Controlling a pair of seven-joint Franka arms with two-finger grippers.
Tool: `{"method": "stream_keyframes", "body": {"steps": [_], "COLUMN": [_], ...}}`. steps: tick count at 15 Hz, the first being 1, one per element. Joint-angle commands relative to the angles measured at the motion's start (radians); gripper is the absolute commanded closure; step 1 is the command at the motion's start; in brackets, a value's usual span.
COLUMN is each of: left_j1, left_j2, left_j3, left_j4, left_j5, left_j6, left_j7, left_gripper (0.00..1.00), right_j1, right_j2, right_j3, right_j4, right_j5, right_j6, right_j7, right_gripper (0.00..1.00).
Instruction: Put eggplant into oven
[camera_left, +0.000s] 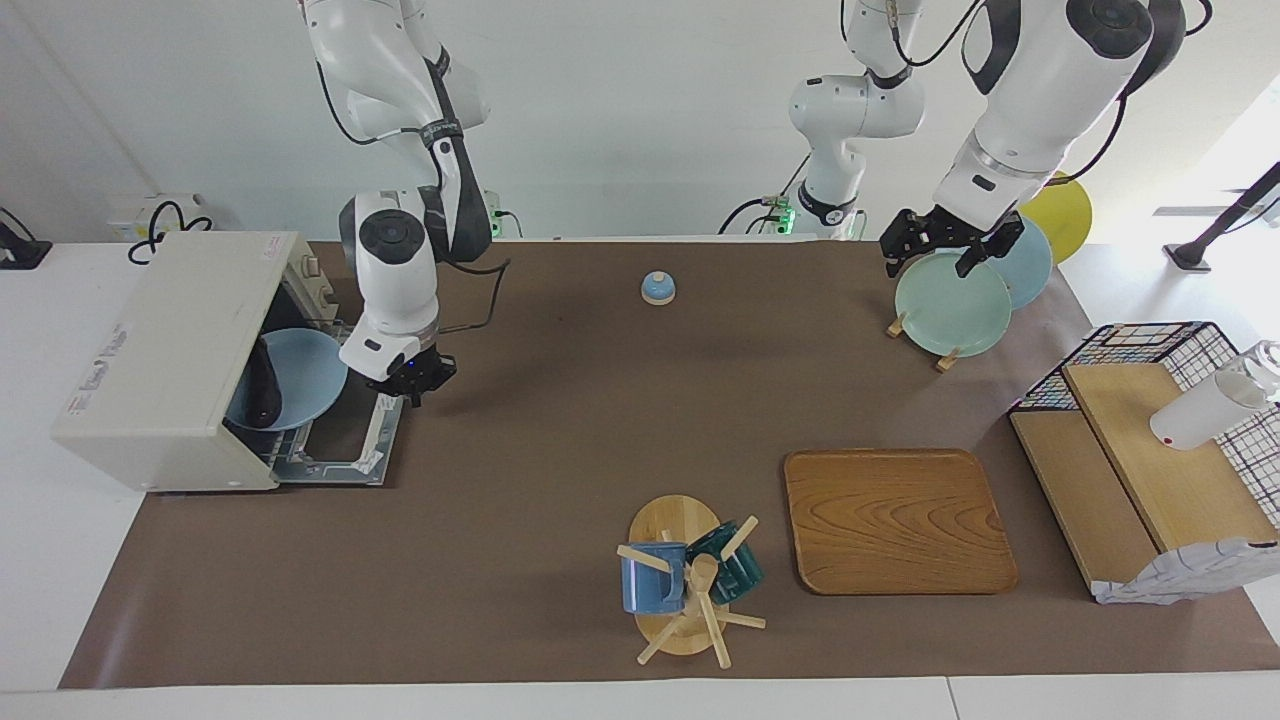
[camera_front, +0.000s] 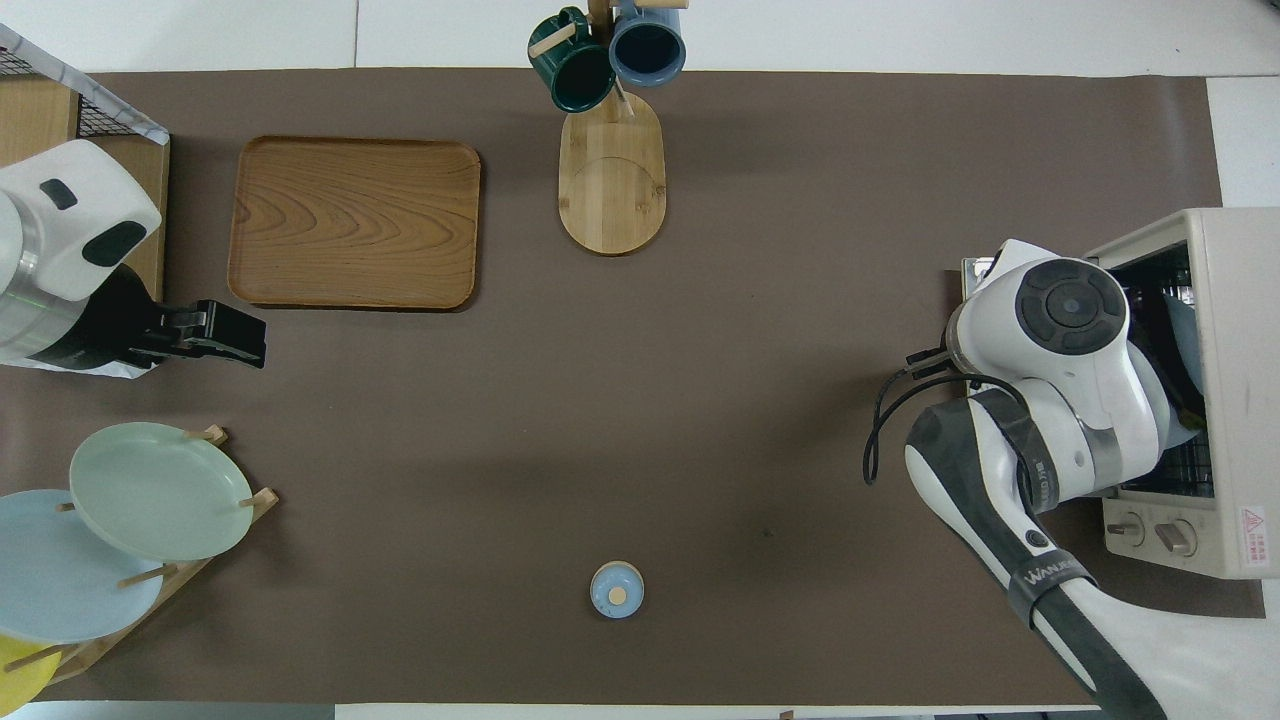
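The cream-white oven (camera_left: 150, 360) stands at the right arm's end of the table with its door (camera_left: 340, 445) folded down open. The dark eggplant (camera_left: 262, 388) lies on a pale blue plate (camera_left: 305, 372) that rests on the rack inside the oven. My right gripper (camera_left: 413, 380) hangs empty just over the edge of the open door, beside the plate and apart from it. In the overhead view the right arm covers the oven (camera_front: 1235, 300) mouth and hides the eggplant. My left gripper (camera_left: 938, 250) is open and empty, waiting beside the plate rack (camera_left: 950, 300).
A small blue bell (camera_left: 658, 288) sits mid-table near the robots. A wooden tray (camera_left: 895, 520) and a mug tree (camera_left: 690, 585) with two mugs lie farther out. A wire basket with wooden boards (camera_left: 1150, 450) and a white bottle (camera_left: 1210, 405) stand at the left arm's end.
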Motion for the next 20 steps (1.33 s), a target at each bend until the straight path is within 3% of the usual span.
{"method": "stream_keyframes", "body": {"steps": [1, 4, 11, 13, 16, 20], "left_j1": [0.003, 0.009, 0.020, 0.020, 0.018, 0.020], "left_j2": [-0.011, -0.011, -0.011, -0.011, -0.011, -0.011], "left_j3": [-0.001, 0.000, 0.000, 0.000, 0.000, 0.000], "left_j4": [-0.001, -0.001, -0.001, -0.001, -0.001, -0.001], "left_j5": [-0.001, -0.001, -0.001, -0.001, -0.001, -0.001], "left_j6": [-0.001, -0.001, -0.001, -0.001, -0.001, -0.001], "left_j7": [0.008, 0.010, 0.010, 0.010, 0.010, 0.010], "left_gripper": [0.00, 0.00, 0.00, 0.00, 0.00, 0.00], "right_j1": [-0.034, -0.051, -0.063, -0.058, -0.066, -0.110], "right_j2": [0.009, -0.001, -0.003, 0.000, 0.006, -0.024], "right_j3": [0.007, 0.007, 0.007, 0.005, 0.007, 0.003], "right_j4": [-0.015, -0.093, -0.098, -0.056, 0.096, 0.178], "right_j5": [0.001, 0.001, -0.005, -0.029, -0.039, -0.028], "right_j6": [0.031, 0.120, 0.127, 0.041, -0.164, -0.277], "right_j7": [0.013, 0.016, 0.012, -0.004, -0.102, -0.197], "right_gripper": [1.00, 1.00, 1.00, 1.00, 1.00, 1.00]}}
